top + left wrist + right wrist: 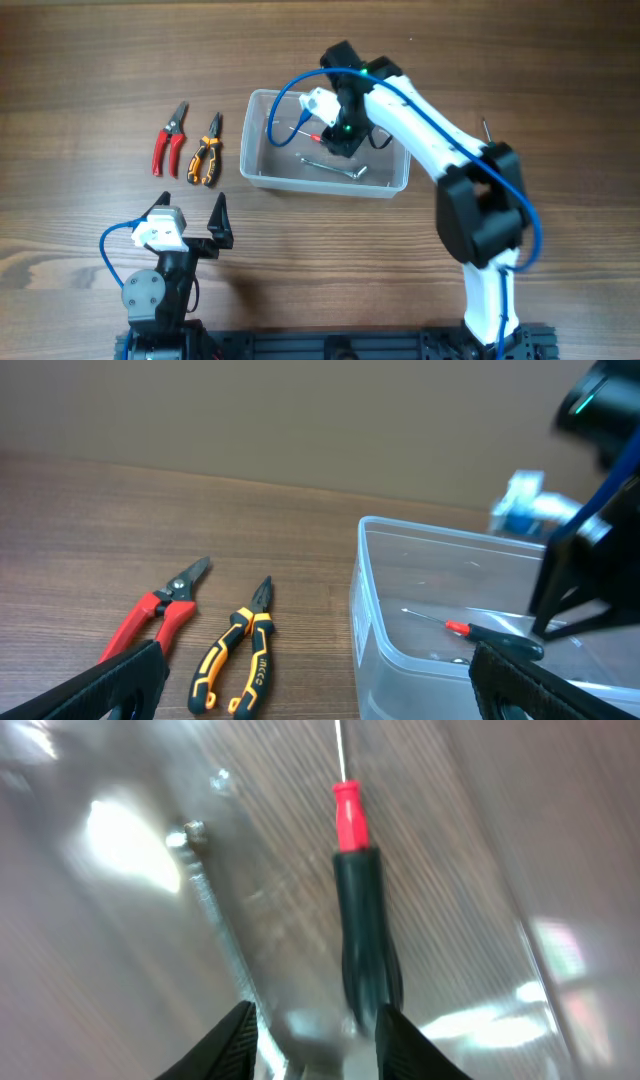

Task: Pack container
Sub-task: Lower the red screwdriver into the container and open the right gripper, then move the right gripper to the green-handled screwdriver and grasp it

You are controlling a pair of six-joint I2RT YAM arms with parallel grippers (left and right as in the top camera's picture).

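My right pincer (318, 1040), jaws apart, hangs over the screwdriver (360, 910) in the container (262, 172); red cutters (168, 140) and orange pliers (207, 152) wait outside; my left pincer (192, 212) wide.

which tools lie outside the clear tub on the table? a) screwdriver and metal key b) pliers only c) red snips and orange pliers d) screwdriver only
c: the red snips and orange pliers lie on the table left of the container, while the screwdriver and metal key are inside it.
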